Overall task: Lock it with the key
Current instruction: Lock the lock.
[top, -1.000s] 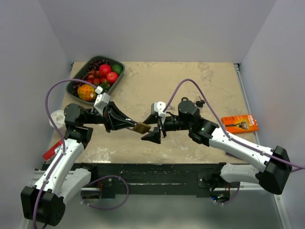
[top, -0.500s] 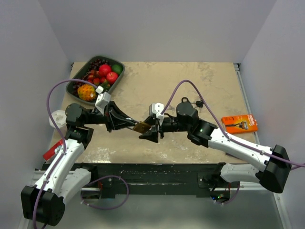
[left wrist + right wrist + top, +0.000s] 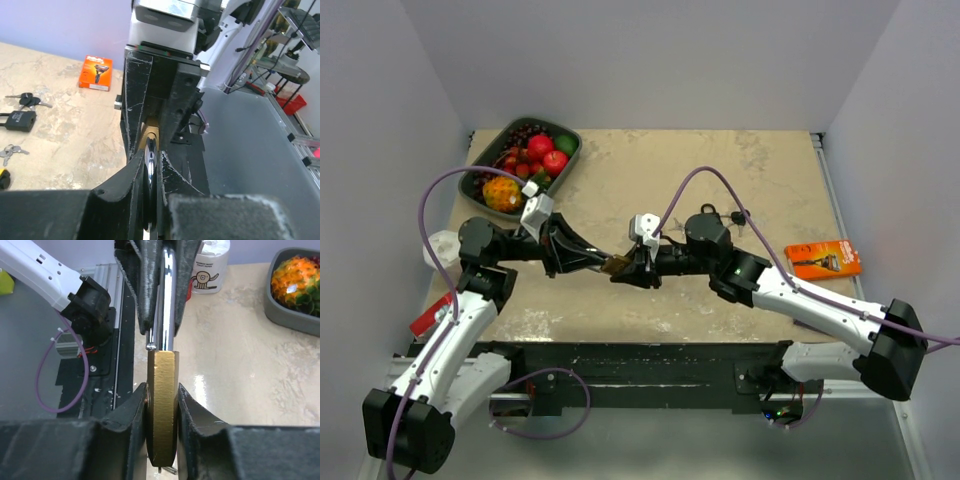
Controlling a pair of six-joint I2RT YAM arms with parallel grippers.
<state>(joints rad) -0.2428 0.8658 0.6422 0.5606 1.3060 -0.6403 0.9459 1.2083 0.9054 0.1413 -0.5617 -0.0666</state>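
At the far left, the fruit tray (image 3: 571,148) and the white roll (image 3: 438,247) lie as they did a second ago. The left gripper (image 3: 603,263) has barely moved: it stays clamped on the chrome shackle (image 3: 165,300) of the brass padlock (image 3: 616,266), holding it off the table near the front centre.

The change is on the right. A second ago the right gripper (image 3: 628,271) stood with its jaws spread, just right of the lock and not touching it. It has since slid left and closed. In the right wrist view its fingers (image 3: 131,412) press flat on both faces of the brass body (image 3: 162,405), so both arms grip the same lock, one at each end. A small dark bit shows below the body, too cut off to say whether it is a key.

Further right, a black padlock (image 3: 18,120) and loose keys (image 3: 28,100) lie untouched on the table (image 3: 740,160). The orange razor pack (image 3: 822,259) is unmoved near the right edge.
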